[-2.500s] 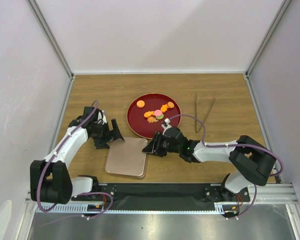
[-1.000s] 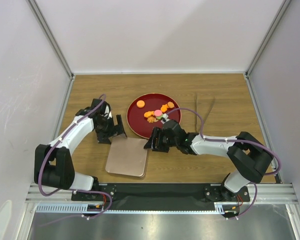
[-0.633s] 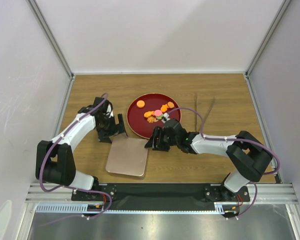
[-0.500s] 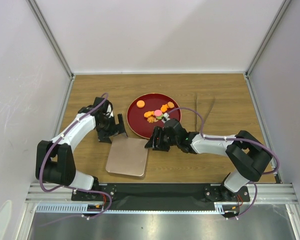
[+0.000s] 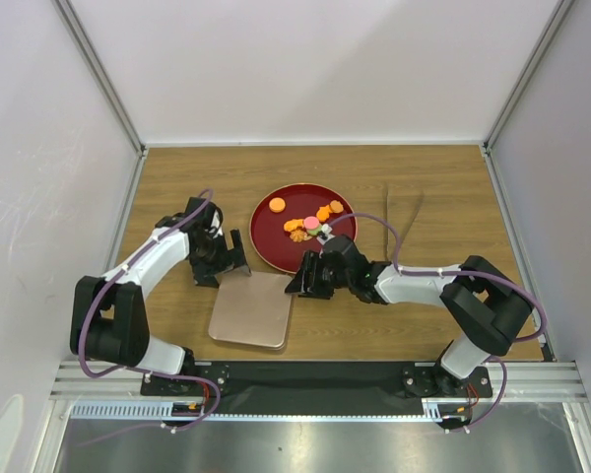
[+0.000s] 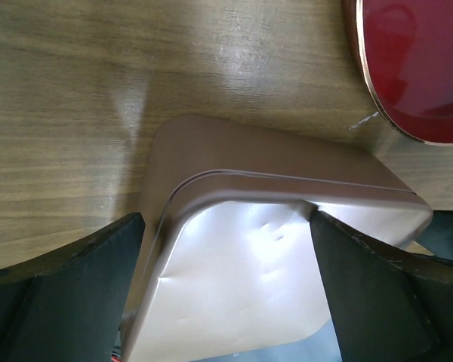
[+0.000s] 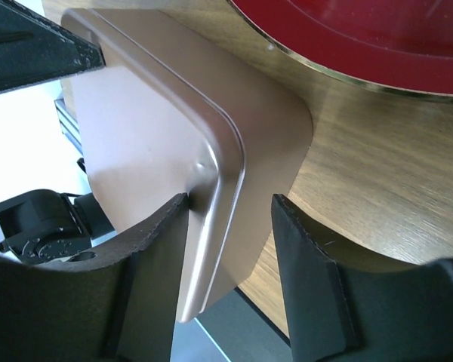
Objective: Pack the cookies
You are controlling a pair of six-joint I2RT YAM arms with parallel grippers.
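The cookies (image 5: 310, 225), small discs that are mostly orange with a pink and a green one, lie on the red plate (image 5: 276, 244); one orange cookie (image 5: 277, 204) sits apart. The pinkish-brown metal lid (image 5: 251, 308) lies flat in front of the plate. My left gripper (image 5: 232, 258) stands open at the lid's far left corner, and its fingers straddle the lid (image 6: 241, 271). My right gripper (image 5: 301, 280) is at the far right corner, open around the lid's raised rim (image 7: 219, 188): one finger (image 7: 162, 249) touches it, the other stands clear. No cookies show in the wrist views.
Metal tongs (image 5: 402, 222) lie on the wood to the right of the plate. The plate's rim (image 6: 370, 83) is close beyond the lid's far edge, and also shows as the plate's rim (image 7: 347, 79) in the right wrist view. White walls enclose the table.
Both grippers have come up to the lid's far corners. The right gripper's jaws have widened around the rim. The lid and the cookies have not moved.
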